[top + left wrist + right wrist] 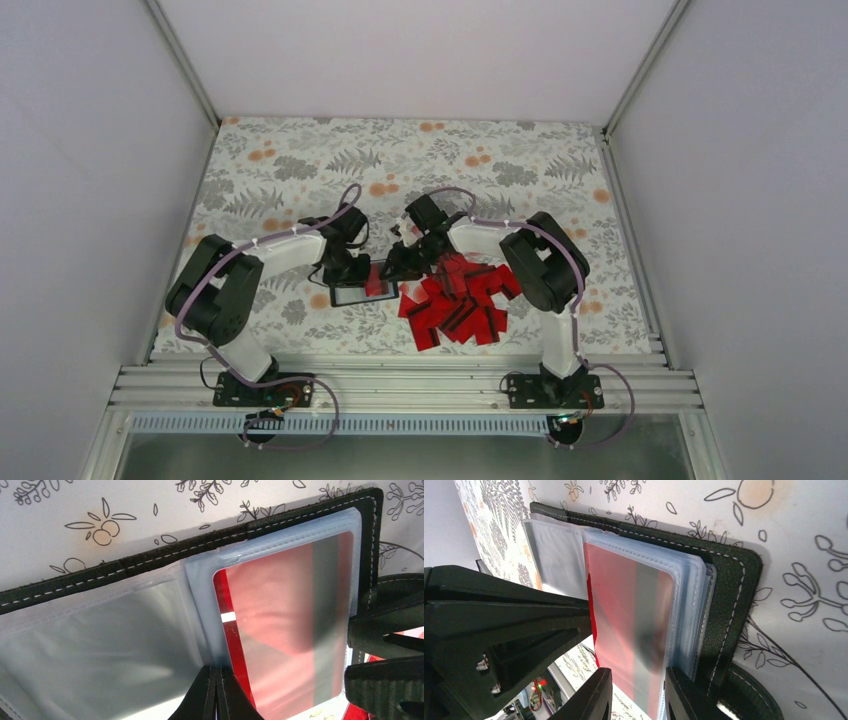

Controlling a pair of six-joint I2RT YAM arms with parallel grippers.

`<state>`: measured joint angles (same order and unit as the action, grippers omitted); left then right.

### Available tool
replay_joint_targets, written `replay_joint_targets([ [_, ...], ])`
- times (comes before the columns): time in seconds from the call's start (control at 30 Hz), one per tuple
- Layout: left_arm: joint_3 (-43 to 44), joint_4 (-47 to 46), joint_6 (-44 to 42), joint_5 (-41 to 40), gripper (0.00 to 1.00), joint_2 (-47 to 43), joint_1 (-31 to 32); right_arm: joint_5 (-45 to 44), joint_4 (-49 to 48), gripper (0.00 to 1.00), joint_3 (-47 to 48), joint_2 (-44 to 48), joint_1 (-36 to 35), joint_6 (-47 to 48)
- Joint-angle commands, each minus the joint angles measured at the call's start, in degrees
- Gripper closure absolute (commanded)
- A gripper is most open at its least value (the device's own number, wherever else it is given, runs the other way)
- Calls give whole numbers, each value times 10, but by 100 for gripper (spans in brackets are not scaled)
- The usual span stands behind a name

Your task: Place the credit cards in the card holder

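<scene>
The black card holder (350, 296) lies open on the flowered cloth, its clear sleeves up. My left gripper (216, 680) is shut on the near edge of a clear sleeve (200, 605), at the fold of the card holder (150, 562). One red credit card (285, 630) with a dark stripe sits inside the sleeve on the right. My right gripper (636, 695) stands open astride the end of that card (629, 610), its fingers (596, 695) a little off it. The other credit cards (460, 305) lie in a red heap right of the holder.
The floral cloth (300, 170) covers the table between white walls. A metal rail (400, 385) runs along the near edge by both arm bases. The right gripper's fingers (385, 630) crowd the holder's right edge in the left wrist view.
</scene>
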<state>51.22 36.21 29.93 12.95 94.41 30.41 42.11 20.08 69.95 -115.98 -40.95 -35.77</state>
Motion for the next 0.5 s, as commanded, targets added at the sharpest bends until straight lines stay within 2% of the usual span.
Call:
replay_joint_targets([
  [0.0, 5, -31, -12, 16, 98, 26, 1, 26, -28, 73, -6, -8, -3, -12],
  [0.47, 5, -32, -12, 19, 98, 31, 1, 62, -55, 79, -3, 23, -4, -32],
])
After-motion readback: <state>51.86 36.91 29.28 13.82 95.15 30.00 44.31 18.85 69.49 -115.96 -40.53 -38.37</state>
